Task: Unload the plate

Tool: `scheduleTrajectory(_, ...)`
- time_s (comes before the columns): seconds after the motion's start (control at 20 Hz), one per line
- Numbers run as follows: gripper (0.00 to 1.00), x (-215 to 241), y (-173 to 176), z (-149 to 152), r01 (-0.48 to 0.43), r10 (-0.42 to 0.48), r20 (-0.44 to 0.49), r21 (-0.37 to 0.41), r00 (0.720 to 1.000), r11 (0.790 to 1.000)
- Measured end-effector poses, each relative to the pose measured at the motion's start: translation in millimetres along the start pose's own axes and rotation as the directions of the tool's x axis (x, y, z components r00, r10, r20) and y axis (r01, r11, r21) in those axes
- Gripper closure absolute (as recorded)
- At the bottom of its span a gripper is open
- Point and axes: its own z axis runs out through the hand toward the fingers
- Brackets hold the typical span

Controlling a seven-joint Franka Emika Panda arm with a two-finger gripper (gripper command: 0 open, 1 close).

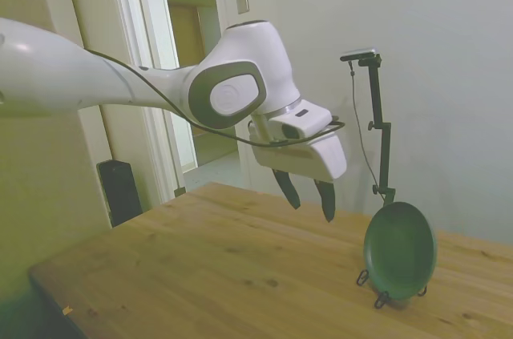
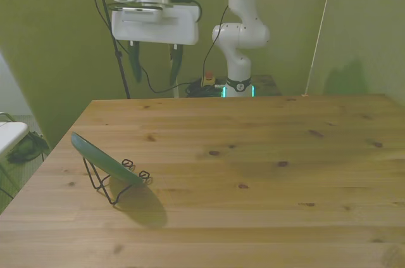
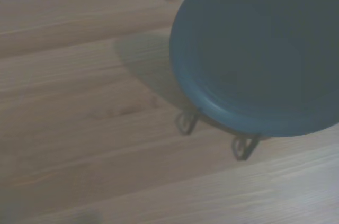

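Observation:
The round dark green plate [image 1: 400, 251] leans tilted in a thin black wire stand [image 1: 375, 286] on the wooden table [image 1: 200, 267]. From the front it shows edge-on, the plate [image 2: 104, 158] resting on the stand [image 2: 111, 182] at the front view's left. The wrist view shows the plate [image 3: 259, 49] large, with the stand's two hooks [image 3: 212, 134] under its lower rim. My gripper [image 1: 308, 200] hangs open in the air well above the table, up and back from the plate, holding nothing. In the front view the gripper [image 2: 155, 62] has its fingers spread apart.
Bare wooden tabletop [image 2: 266, 173] stretches across the middle and the front view's right. The plate and stand sit close to the table's edge at the front view's left. A doorway [image 1: 192, 74] stands beyond the table in the side view.

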Motion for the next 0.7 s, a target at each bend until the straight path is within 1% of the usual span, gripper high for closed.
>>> scheduleTrajectory(0.15, 0.00, 46, 30, -12, 0.029, -0.029, 0.000, -0.040, 1.000, 0.999)
scheduleTrajectory(0.25, 0.00, 72, 33, -9, 0.040, -0.042, -0.026, -0.064, 0.999, 0.997)
scheduleTrajectory(0.4, 0.00, 105, 16, -6, 0.070, -0.079, -0.092, -0.097, 0.993, 0.993)
scheduleTrajectory(0.6, 0.00, 128, -15, -5, 0.136, -0.159, -0.163, -0.146, 0.974, 0.980)
scheduleTrajectory(0.7, 0.00, 136, -30, 5, 0.166, -0.197, -0.178, -0.173, 0.964, 0.971)
